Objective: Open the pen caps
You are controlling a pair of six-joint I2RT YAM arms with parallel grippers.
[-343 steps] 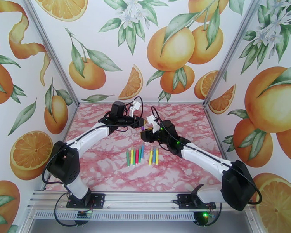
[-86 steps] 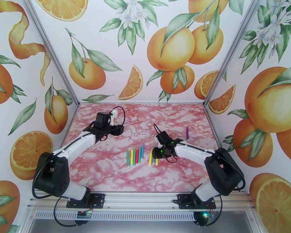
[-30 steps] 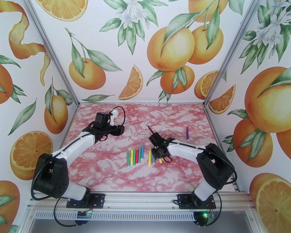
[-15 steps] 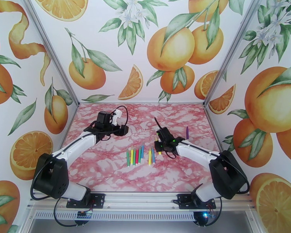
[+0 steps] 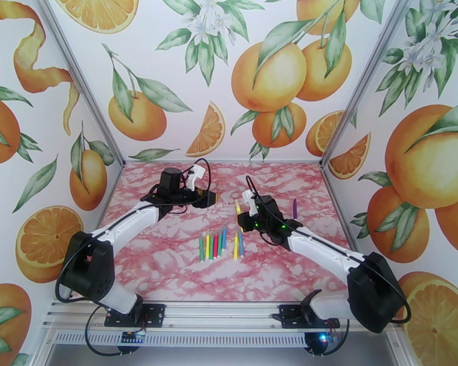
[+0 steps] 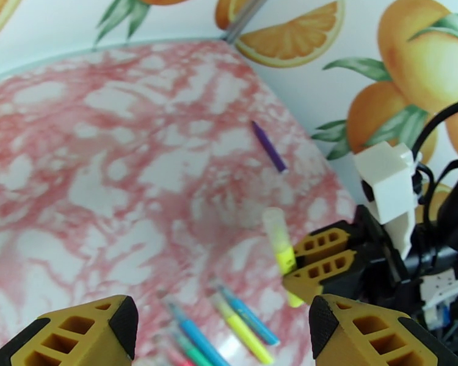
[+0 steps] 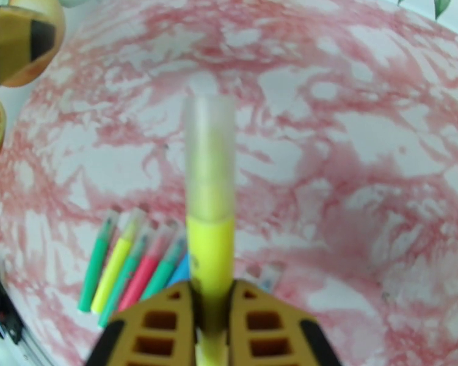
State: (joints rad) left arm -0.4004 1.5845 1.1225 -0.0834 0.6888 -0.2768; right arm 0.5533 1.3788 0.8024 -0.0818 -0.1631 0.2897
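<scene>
Both arms reached forward, apparently raised; the left gripper gaped wide, the right gripper pinched a yellow pen.

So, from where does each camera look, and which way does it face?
Top external: above and behind the arm bases, facing down over the pink marbled table; both arms, the left gripper and the right gripper show.
Left wrist: on the left arm, facing across the table at the right gripper; its yellow fingers frame the bottom.
Right wrist: facing down along its fingers, shut on a yellow marker pen with a translucent cap.
Shared: all three show that pen; the first two show the purple pen.
</scene>
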